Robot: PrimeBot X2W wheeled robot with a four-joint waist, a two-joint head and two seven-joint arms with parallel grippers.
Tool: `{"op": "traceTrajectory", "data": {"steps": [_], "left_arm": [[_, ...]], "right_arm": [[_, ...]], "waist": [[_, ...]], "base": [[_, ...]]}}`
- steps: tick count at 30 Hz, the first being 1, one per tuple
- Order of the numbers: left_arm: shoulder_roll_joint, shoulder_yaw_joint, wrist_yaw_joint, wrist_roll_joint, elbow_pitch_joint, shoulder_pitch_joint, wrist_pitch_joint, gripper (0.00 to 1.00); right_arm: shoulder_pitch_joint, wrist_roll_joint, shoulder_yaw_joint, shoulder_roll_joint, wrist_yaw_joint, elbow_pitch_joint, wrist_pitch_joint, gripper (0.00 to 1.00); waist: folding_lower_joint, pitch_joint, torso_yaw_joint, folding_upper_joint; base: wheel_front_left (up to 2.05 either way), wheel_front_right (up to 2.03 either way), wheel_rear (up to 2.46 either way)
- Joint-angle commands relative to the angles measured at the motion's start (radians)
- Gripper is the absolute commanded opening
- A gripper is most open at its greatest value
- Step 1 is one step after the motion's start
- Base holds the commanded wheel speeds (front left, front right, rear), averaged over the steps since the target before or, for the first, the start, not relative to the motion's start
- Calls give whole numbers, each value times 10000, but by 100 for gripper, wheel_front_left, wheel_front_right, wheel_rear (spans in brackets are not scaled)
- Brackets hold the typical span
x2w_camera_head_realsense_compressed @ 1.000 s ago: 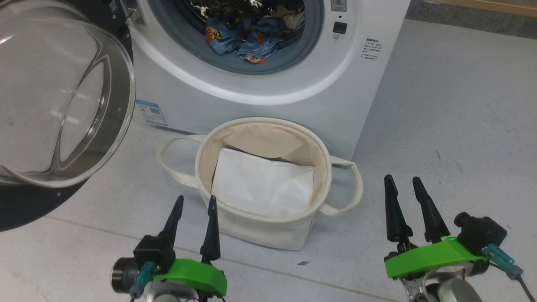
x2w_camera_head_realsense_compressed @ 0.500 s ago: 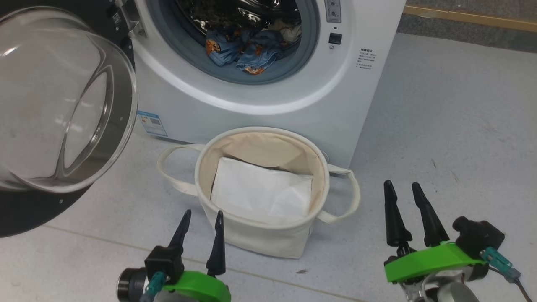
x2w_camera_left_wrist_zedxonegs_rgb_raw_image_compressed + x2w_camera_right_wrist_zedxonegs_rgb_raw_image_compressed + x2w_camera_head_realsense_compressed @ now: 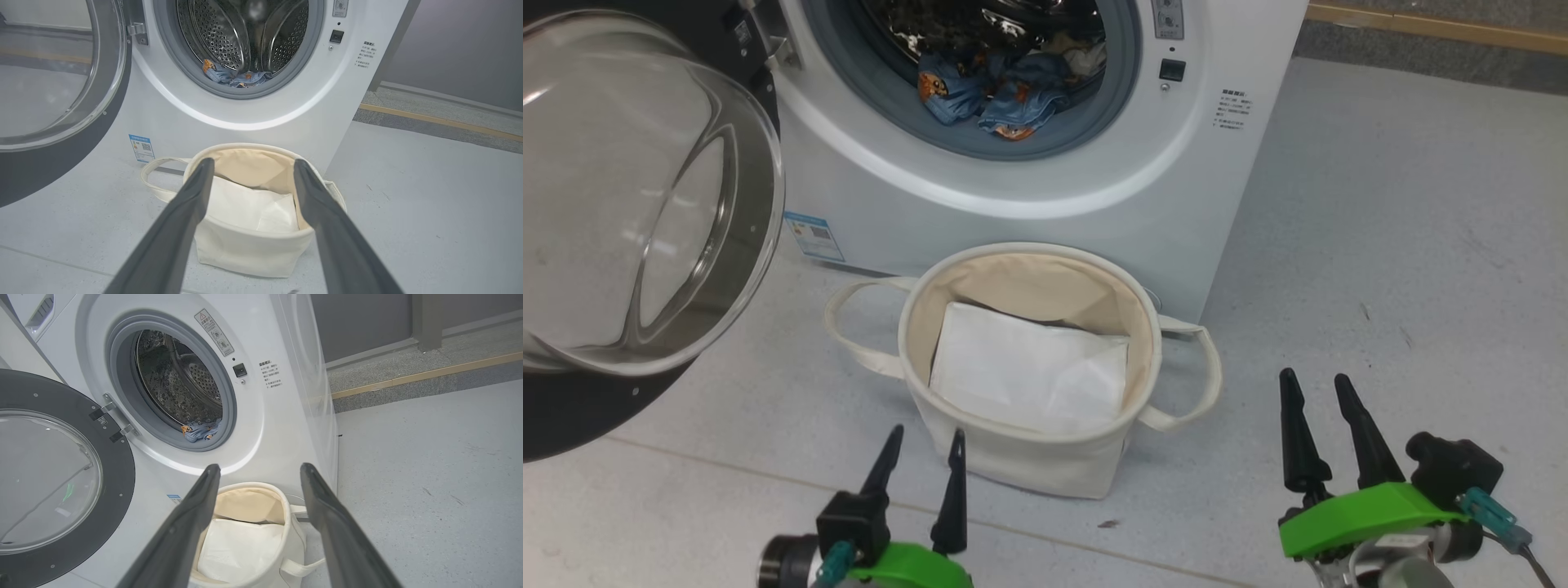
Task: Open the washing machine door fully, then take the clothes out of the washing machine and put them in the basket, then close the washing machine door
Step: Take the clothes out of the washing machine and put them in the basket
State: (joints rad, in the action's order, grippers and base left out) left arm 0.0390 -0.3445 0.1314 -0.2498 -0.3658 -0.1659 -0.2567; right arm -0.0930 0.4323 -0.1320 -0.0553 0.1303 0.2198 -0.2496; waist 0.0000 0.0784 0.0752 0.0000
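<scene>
Washing machine [image 3: 1029,196] stands on the grey floor [image 3: 1380,245], drum mouth uncovered. Its door [image 3: 637,212] is swung wide open to the left. Just in front sits the basket [image 3: 1029,465], with a white folded sheet [image 3: 1025,371] inside. The clothes [image 3: 996,94] lie in the bottom of the drum. The left hand [image 3: 927,433] and right hand [image 3: 1313,376] hover low on either side of the basket, fingers parted, holding nothing.
</scene>
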Motion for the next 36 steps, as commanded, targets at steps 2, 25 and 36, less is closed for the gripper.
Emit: {"op": "traceTrajectory", "data": {"steps": [2,25,36], "left_arm": [[112,163,-27,36,-26,-240,-51,100],[112,-952,-9,352,-244,-817,-51,100],[112,-802,272,549,60,-746,-51,100]], "right_arm": [[-224,-24,-231,51,4,-244,-122,100],[-487,147,-287,51,4,-174,-122,100],[-486,182,-452,51,4,-306,-122,100]], "waist": [[0,43,-7,0],[0,355,180,0],[0,414,222,0]], "base": [[6,-17,11],[96,-124,27],[7,-7,0]]}}
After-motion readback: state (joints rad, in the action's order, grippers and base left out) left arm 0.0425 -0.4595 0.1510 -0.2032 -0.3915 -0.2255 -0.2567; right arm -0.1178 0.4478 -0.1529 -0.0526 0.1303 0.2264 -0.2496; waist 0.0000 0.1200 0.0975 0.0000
